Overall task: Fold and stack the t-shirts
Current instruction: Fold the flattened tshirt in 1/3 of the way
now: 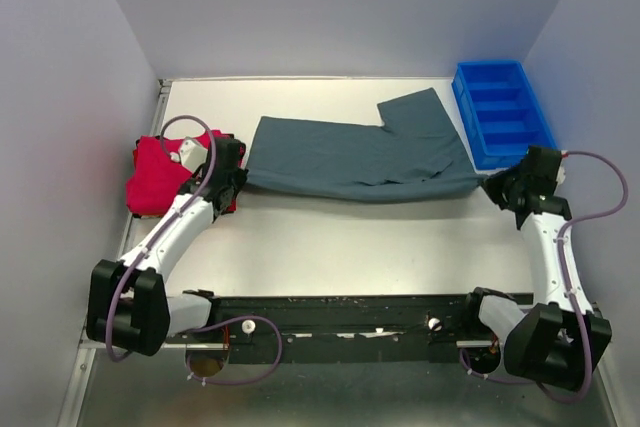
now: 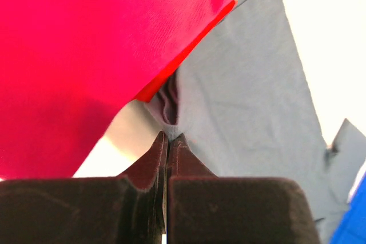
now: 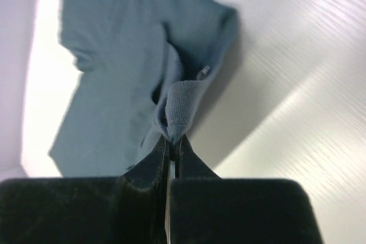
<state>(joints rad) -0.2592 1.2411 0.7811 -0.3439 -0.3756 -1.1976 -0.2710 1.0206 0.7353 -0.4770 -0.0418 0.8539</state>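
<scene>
The slate-grey t-shirt (image 1: 360, 152) lies spread long across the smooth white table (image 1: 350, 247), soft knit, one sleeve jutting toward the blue plastic bin (image 1: 466, 107). The left gripper (image 2: 170, 136) is pinched tight on a puckered fold at its left edge, beside the folded bright red t-shirt (image 1: 155, 179). The right gripper (image 3: 173, 139) is clamped on the collar end.

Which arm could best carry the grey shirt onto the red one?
Probably left: the left gripper pinches the grey shirt right beside the red shirt. The right gripper holds the far end.
</scene>
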